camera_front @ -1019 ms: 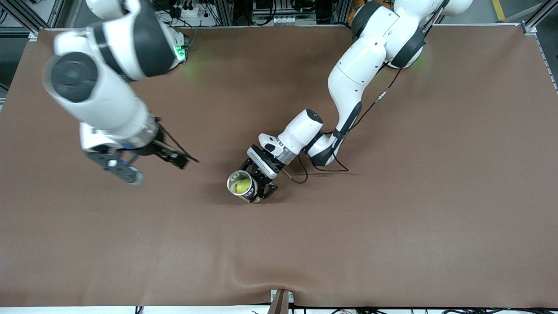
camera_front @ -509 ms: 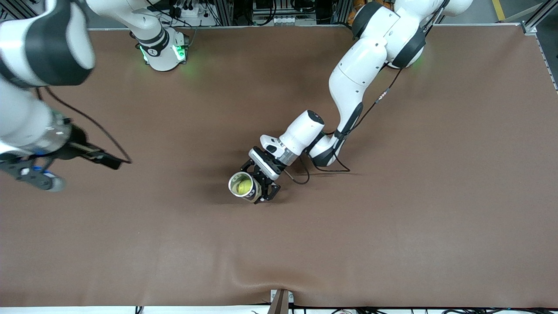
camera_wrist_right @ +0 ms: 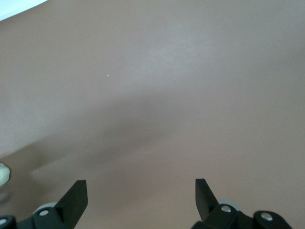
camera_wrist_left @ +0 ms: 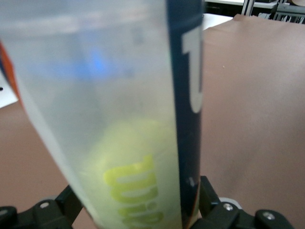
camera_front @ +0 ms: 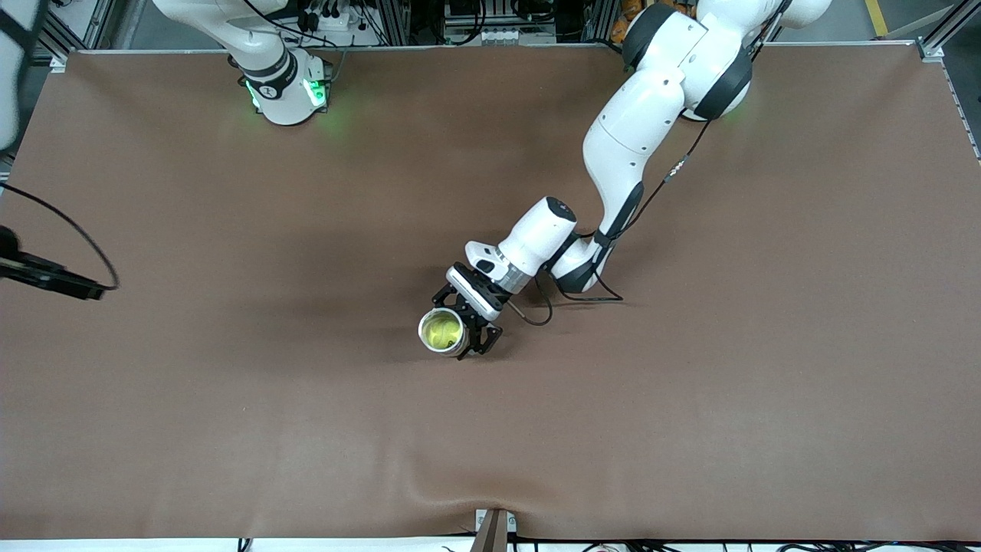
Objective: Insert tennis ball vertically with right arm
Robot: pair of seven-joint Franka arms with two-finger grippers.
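A clear tennis ball can (camera_front: pixel 443 331) with a dark blue label stands near the table's middle, its open mouth facing up. A yellow-green tennis ball (camera_front: pixel 442 332) lies inside it. My left gripper (camera_front: pixel 464 327) is open around the can's side. In the left wrist view the can (camera_wrist_left: pixel 119 95) fills the picture, the ball (camera_wrist_left: pixel 128 152) shows through its wall, and black fingers (camera_wrist_left: pixel 208 193) stand on either side. My right gripper (camera_wrist_right: pixel 140 183) is open and empty over bare table at the right arm's end; only a dark part of its hand (camera_front: pixel 54 280) shows in the front view.
The brown mat (camera_front: pixel 690 399) covers the whole table. The right arm's base (camera_front: pixel 283 92) and the left arm's base (camera_front: pixel 705 69) stand along the edge farthest from the front camera. A cable (camera_front: pixel 536 310) hangs from the left wrist.
My right arm has swung away toward its own end of the table and almost out of the front view. My left gripper has stood the can more upright and shifted it slightly toward the left arm's end.
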